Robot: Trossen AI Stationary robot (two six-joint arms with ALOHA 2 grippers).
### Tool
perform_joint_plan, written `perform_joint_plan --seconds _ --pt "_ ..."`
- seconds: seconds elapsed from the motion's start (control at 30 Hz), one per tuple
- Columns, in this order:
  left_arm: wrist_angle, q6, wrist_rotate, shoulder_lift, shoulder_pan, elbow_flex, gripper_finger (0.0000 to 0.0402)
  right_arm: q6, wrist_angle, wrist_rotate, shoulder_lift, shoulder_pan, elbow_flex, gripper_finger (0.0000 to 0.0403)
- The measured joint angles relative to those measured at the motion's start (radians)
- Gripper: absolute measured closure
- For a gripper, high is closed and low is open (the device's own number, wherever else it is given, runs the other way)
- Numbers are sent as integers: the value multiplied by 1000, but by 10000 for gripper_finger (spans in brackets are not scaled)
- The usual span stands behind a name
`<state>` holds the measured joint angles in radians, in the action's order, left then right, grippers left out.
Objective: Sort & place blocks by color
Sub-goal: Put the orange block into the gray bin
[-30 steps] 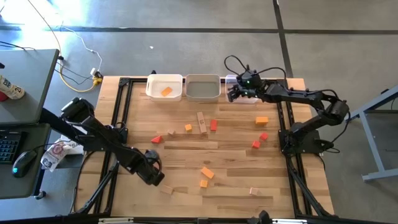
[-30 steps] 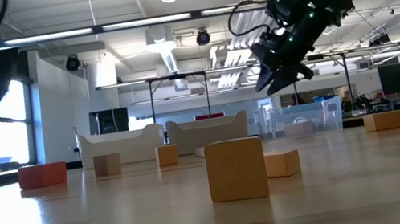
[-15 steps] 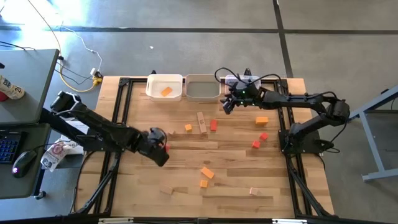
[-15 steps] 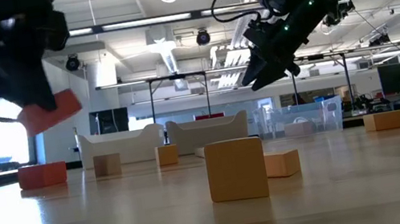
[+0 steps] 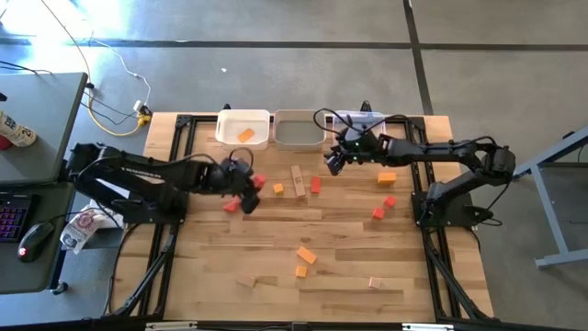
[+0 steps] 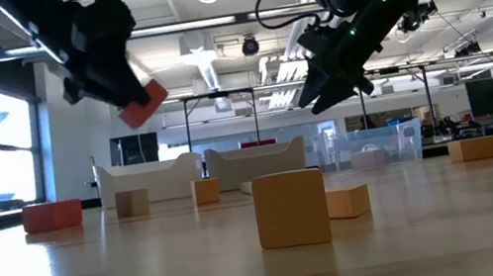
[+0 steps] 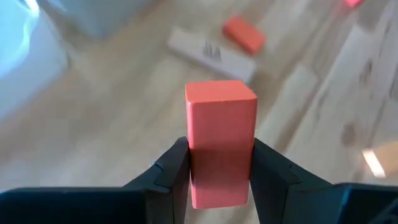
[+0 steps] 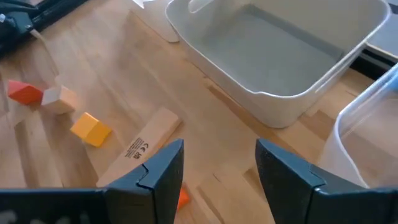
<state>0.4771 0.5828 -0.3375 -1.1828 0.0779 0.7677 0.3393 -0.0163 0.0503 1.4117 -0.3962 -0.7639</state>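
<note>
A slatted wooden table (image 5: pixel 303 230) carries three bins along its far edge, with small blocks scattered across it. In the high view, the left gripper (image 5: pixel 246 184) is held above the table with a red block (image 5: pixel 256 181) pinched in it; the bins lie farther toward the far edge, the white bin (image 5: pixel 243 129) nearest, the clear bin (image 5: pixel 354 119) farthest. The left arm is raised over the table and slants down to the gripper.

In the low view, the red block (image 6: pixel 143 105) is carried well clear of the surface.

In the left wrist view, the block (image 7: pixel 221 140) stands upright between the fingers (image 7: pixel 171 171), its long axis along them.

In the right wrist view, the right gripper (image 8: pixel 219 168) is spread and empty near the grey bin (image 8: pixel 280 53), above a pale bar (image 8: pixel 140 149).
</note>
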Motion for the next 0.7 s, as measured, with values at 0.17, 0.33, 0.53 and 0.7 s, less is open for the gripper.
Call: perform_joint_plan --seconds 0.17,0.33,0.53,0.7 --pt "-129 -161 45 0 105 0 295 0 -3 46 0 5 0 217" --pt "-234 -292 103 0 214 1 294 -6 9 79 0 5 0 217" --pt "-366 -439 207 -1 348 1 293 -68 67 106 0 5 0 217" --pt "-502 -593 260 -3 447 1 293 -79 100 106 0 5 0 217"
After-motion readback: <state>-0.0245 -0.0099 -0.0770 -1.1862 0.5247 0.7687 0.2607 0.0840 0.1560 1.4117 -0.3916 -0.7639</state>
